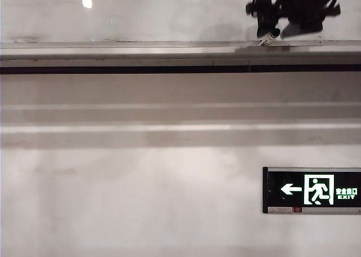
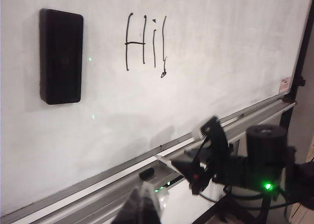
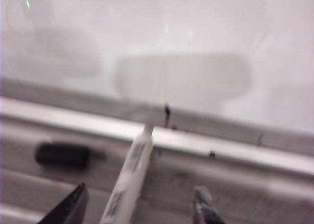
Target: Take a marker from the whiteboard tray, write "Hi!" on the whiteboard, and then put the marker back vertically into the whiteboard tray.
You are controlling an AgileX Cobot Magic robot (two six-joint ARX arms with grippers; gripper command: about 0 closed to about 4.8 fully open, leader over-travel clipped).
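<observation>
In the right wrist view the right gripper (image 3: 140, 207) sits closest to the lens. One dark finger (image 3: 68, 207) shows on one side of the marker (image 3: 130, 177) and the other finger tip on the far side. The fingers stand apart with clear gaps to the white barrel, so they are spread and do not clamp it. The marker leans with its far end touching the whiteboard tray (image 3: 235, 150), right at the tray's bright edge where it meets the whiteboard (image 3: 196, 37). A dark oblong thing (image 3: 63, 155), blurred, lies in the tray off to one side of the marker; what it is cannot be told.

In the exterior view the right gripper (image 1: 276, 29) hangs just above the whiteboard tray (image 1: 141, 49), near its right end, and the marker (image 1: 268, 37) shows as a small white stub, tilted, its lower end on the tray.

The left wrist view shows only a blurred grey part of the left gripper (image 2: 140, 207), close to the lens and over the whiteboard tray (image 2: 255, 117); whether its fingers are spread or closed cannot be told. Above the tray, "Hi!" (image 2: 145, 46) is written in black on the whiteboard (image 2: 221, 52), with a black eraser (image 2: 61, 56) stuck to the board beside the writing. The right arm (image 2: 235, 160) is at the tray.
</observation>
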